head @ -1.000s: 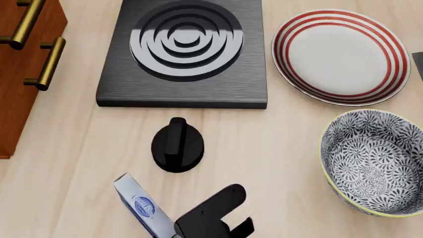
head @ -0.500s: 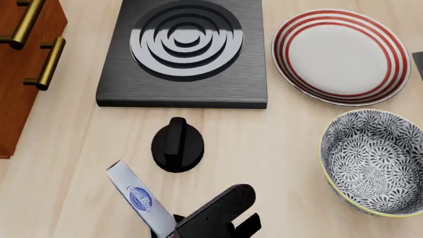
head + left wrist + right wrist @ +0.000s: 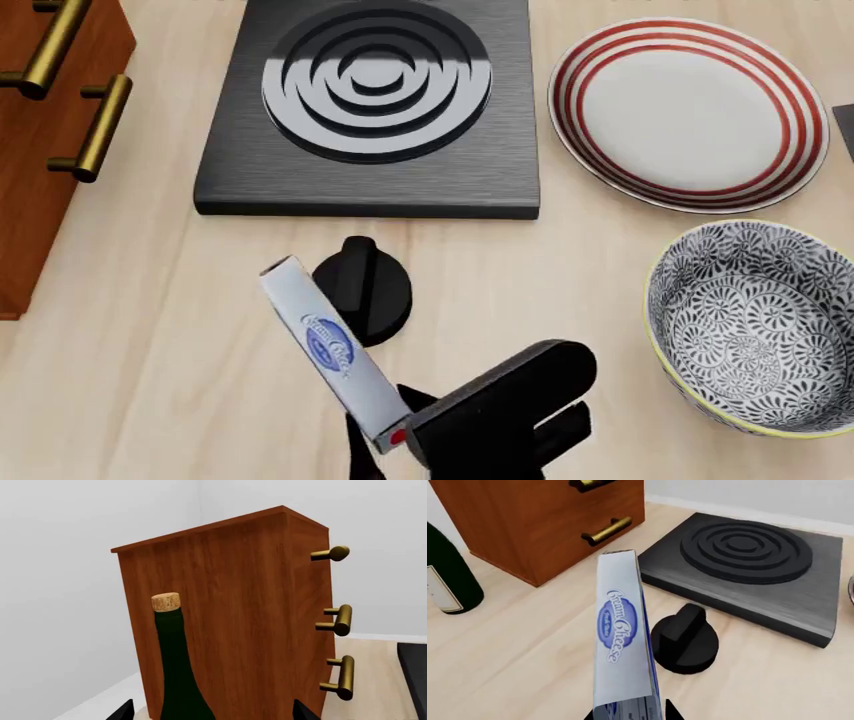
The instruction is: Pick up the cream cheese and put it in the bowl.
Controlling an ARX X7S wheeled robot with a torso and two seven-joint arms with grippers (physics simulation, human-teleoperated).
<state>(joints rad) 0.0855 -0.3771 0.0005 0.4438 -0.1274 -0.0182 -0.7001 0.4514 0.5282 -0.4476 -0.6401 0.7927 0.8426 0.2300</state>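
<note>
The cream cheese (image 3: 330, 347) is a flat silver-grey box with a blue oval logo and a red dot at its near end. My right gripper (image 3: 387, 440) is shut on that end and holds the box lifted above the table, tilted, its far end over the black knob (image 3: 360, 290). The box fills the middle of the right wrist view (image 3: 620, 650), with the gripper (image 3: 627, 714) clamped at its base. The patterned bowl (image 3: 754, 325) with a yellowish rim stands to the right of the gripper, apart from it. My left gripper (image 3: 210, 715) shows only two dark fingertips spread apart, holding nothing.
A black stove plate (image 3: 374, 100) lies at the back. A white plate with red rings (image 3: 687, 110) stands behind the bowl. A wooden cabinet with brass handles (image 3: 54, 130) is at the left. A dark wine bottle (image 3: 175, 670) stands beside the cabinet.
My right gripper has risen and moved right and forward with the cream cheese. The box now overlaps the black knob in the head view.
</note>
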